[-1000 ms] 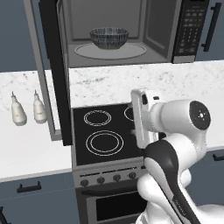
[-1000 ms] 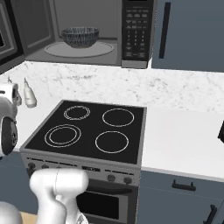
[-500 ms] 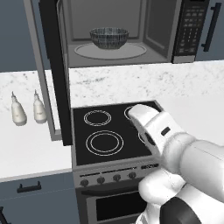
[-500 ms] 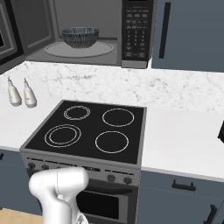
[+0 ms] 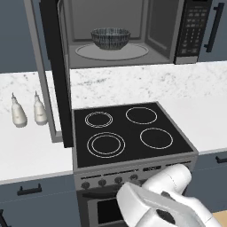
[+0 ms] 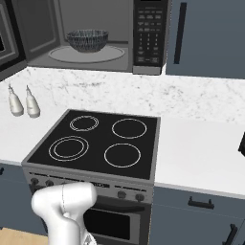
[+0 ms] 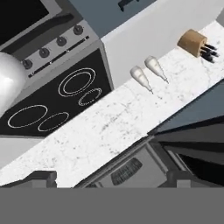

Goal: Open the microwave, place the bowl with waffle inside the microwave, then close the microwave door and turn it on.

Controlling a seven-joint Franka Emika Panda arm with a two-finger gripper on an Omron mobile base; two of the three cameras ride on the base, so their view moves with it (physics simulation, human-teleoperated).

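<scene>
The microwave (image 5: 133, 31) stands open above the stove, its keypad panel (image 5: 193, 26) at the right. The microwave door (image 5: 55, 75) is swung out to the left, edge-on. Inside, the dark ribbed bowl (image 5: 111, 37) rests on the round glass turntable (image 5: 111, 51); the same bowl (image 6: 87, 39) shows in the right base view. The waffle is hidden inside the bowl. In the rolled hand view my gripper (image 7: 109, 181) is open, fingertips (image 7: 41, 177) wide apart, nothing between them, far from the bowl (image 7: 124, 171). My arm (image 5: 164, 199) is folded low before the oven.
The black stove (image 5: 128, 133) with four ring burners lies under the microwave. Two pale bottles (image 5: 27, 113) stand on the marble counter (image 5: 26, 150) beside the open door's lower edge. A knife block (image 7: 194, 43) sits farther left along the counter. Dark blue cabinets (image 6: 206, 33) flank the microwave.
My arm has swung down from over the stove's right side to low in front of the oven. Bowl, microwave and door have not moved.
</scene>
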